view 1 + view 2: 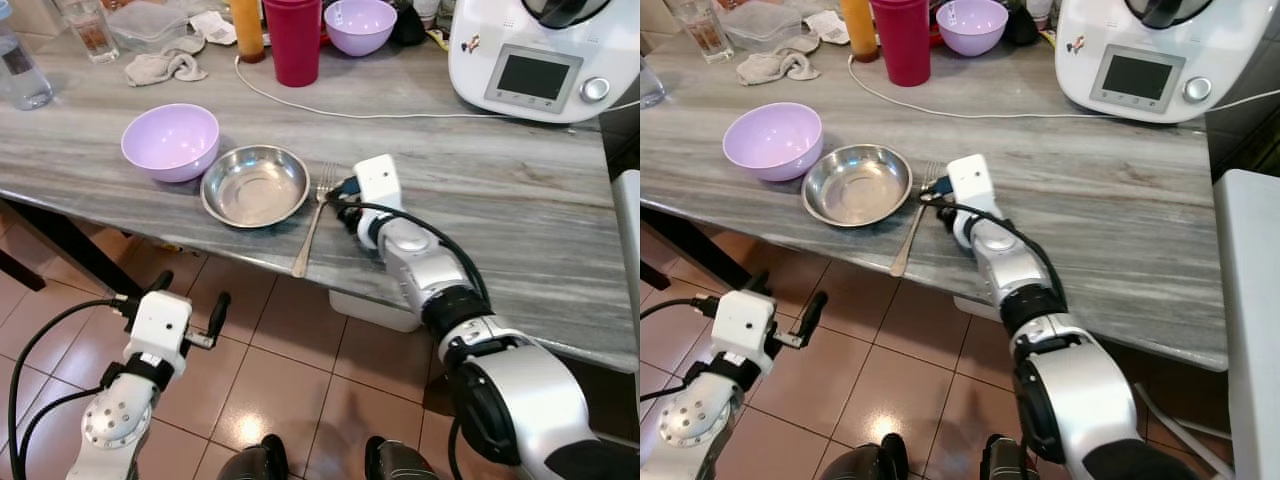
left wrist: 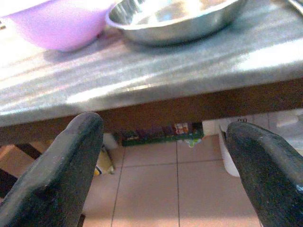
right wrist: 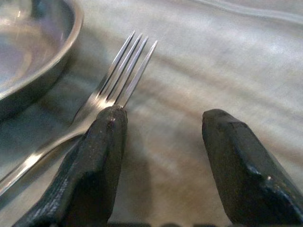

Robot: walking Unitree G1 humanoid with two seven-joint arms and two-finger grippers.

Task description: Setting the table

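A steel fork (image 1: 313, 220) lies on the grey table (image 1: 520, 200), tines away from the edge, just right of a shallow steel bowl (image 1: 255, 185). A purple bowl (image 1: 170, 140) stands left of that. My right gripper (image 1: 338, 193) rests low on the table beside the fork's tines and is open. In the right wrist view one of its fingers (image 3: 102, 161) sits against the fork (image 3: 125, 66) at its neck, and bare table lies between the fingers. My left gripper (image 1: 190, 292) hangs open just off the table's front edge, with the steel bowl (image 2: 175, 19) beyond it.
At the back stand a red cup (image 1: 295, 40), a second purple bowl (image 1: 360, 25), an orange bottle (image 1: 247, 30), a crumpled cloth (image 1: 165, 67) and a white kitchen machine (image 1: 535, 60). A white cable (image 1: 340, 108) runs across the table. Tiled floor (image 1: 300, 370) lies below.
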